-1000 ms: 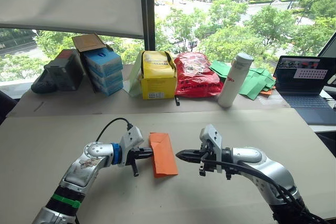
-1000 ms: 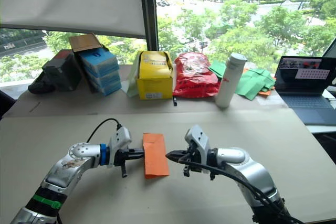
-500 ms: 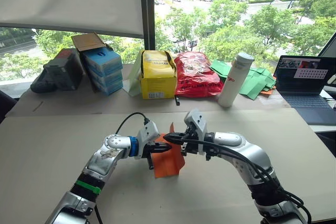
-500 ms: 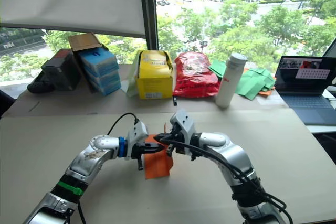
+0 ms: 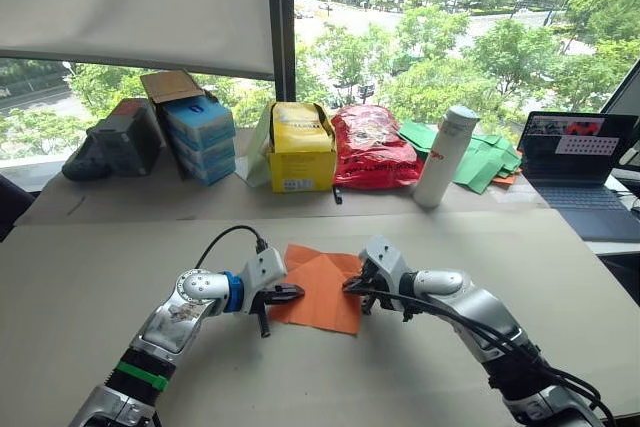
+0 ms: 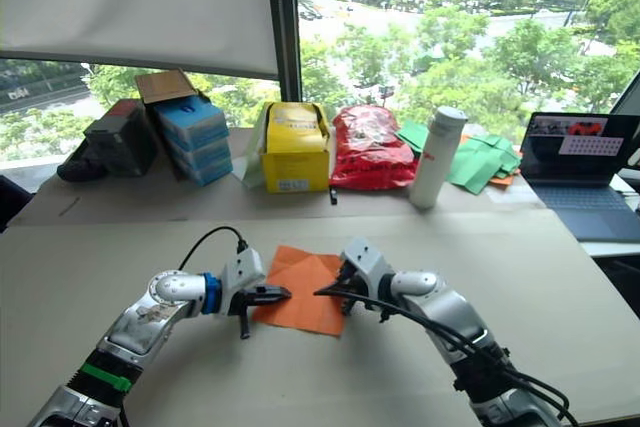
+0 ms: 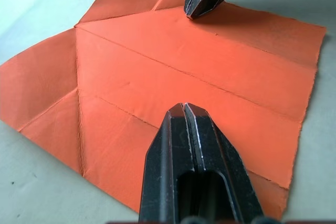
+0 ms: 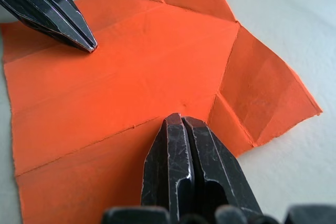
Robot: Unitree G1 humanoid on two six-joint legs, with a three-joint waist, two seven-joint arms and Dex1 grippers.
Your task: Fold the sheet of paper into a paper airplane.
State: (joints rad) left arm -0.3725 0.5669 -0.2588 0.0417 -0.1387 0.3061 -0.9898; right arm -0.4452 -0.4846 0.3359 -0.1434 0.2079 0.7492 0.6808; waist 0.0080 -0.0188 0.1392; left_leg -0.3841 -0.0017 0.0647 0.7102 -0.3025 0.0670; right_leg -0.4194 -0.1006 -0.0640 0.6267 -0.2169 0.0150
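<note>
The sheet of paper (image 5: pixel 318 282) lies opened out flat on the table, bright orange, with several crease lines and folded corner flaps at its far side. My left gripper (image 5: pixel 296 293) is shut, and its tip rests on the sheet near the left edge. From the right, my right gripper (image 5: pixel 349 287) is shut as well, its tip touching the sheet near the right edge. In the left wrist view my shut fingers (image 7: pixel 185 109) lie over the sheet (image 7: pixel 157 66). The right wrist view has my right gripper (image 8: pixel 181 120) on the sheet (image 8: pixel 131 82), facing the left gripper (image 8: pixel 88 45).
Along the back of the table stand blue boxes (image 5: pixel 200 135), a yellow box (image 5: pixel 302 145), a red crinkly bag (image 5: pixel 372 147), a white bottle (image 5: pixel 440 157) and green papers (image 5: pixel 487 159). A laptop (image 5: pixel 582 172) is at the far right.
The sheet, a narrow folded strip a second ago and partly raised between the grippers half a second ago, now lies spread open and flat. Both gripper tips have come down onto it.
</note>
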